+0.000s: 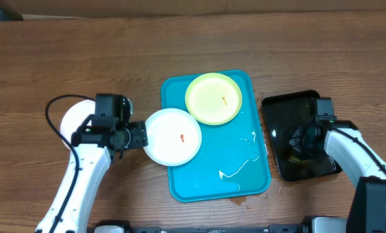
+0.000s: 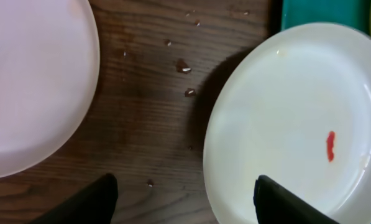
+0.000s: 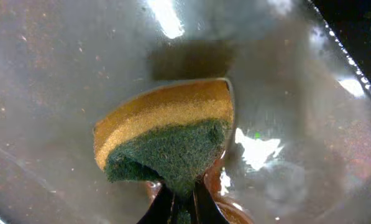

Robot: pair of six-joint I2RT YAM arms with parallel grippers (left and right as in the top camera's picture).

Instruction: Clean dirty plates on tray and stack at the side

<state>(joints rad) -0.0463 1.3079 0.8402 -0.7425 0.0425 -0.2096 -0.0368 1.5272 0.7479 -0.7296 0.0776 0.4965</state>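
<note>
We count three plates, two trays and two arms on the table. The blue tray (image 1: 193,182) sits in the middle, and a black tray (image 1: 286,113) lies just beside it at 3 o'clock.

Plate one, the yellow-green plate (image 1: 213,98), lies at the blue tray's 12 o'clock end with an orange smear (image 1: 224,99) near its centre. Plate two, a white plate (image 1: 172,136), hangs over the blue tray's 9 o'clock rim, half on the wood, and we see one red smear (image 2: 330,145) on it. Plate three, the second white plate (image 1: 70,123), lies on the table farther out at 9 o'clock, partly under the left arm.

The left gripper (image 1: 141,134) is at plate two's 9 o'clock edge with its jaws spread. One finger (image 2: 101,196) is over bare wood and the other (image 2: 284,199) over the plate's rim. A few droplets (image 2: 184,66) dot the wood between the two white plates.

Over in the black tray, the right gripper (image 3: 184,198) is pinched tight on the green corner of one sponge (image 3: 166,134), which is yellow on top and sits in shallow water. White wet streaks (image 1: 238,169) mark the blue tray toward 5 o'clock.
</note>
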